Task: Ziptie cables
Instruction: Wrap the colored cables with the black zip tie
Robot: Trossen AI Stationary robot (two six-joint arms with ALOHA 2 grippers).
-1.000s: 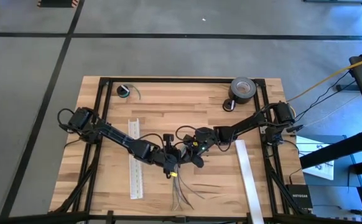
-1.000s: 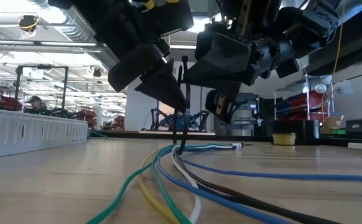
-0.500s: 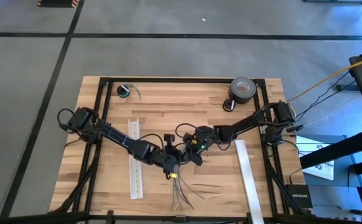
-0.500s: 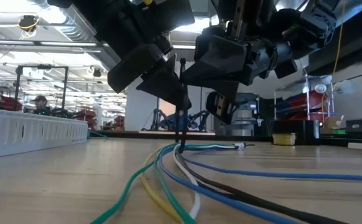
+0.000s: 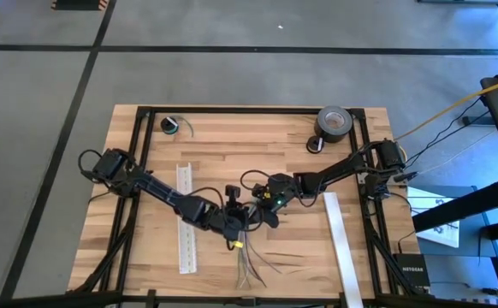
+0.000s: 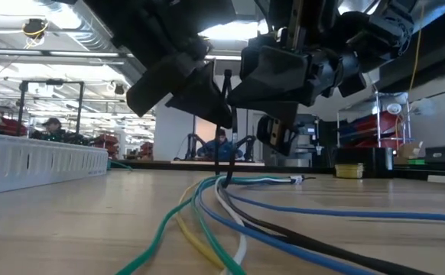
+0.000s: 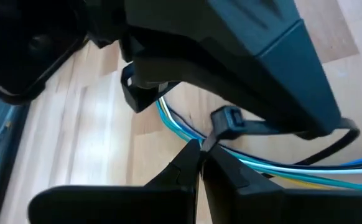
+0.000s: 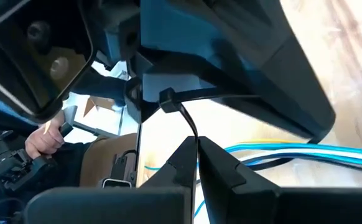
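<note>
Both grippers are meeting over the middle of the table (image 5: 146, 128), tips nearly touching, directly above the cables (image 6: 207, 206). The left gripper (image 7: 199, 149) is pinching the ziptie (image 7: 231, 121) strap between closed jaws, just beside the ziptie's square head. The right gripper (image 8: 196, 144) is likewise clamping the thin black strap between closed jaws, with the head sitting just beyond its tips. In the low view the ziptie is standing upright between the two sets of jaws and is running down to the bundle of green, yellow, blue, white and dark wires lying on the wood below them. The loop appears to be going around the cables; whether it is fully cinched cannot be told.

Judgement on the step in hand: tightening is under way. To do it well, one gripper should be steadying the strap close to the head while the other draws the tail straight through, in line, keeping every wire inside the loop and avoiding a sideways pull that could twist the strap free.

Markings: a dark box (image 5: 412, 275) beside the table reads "NETGEAR". No other writing is legible.
</note>
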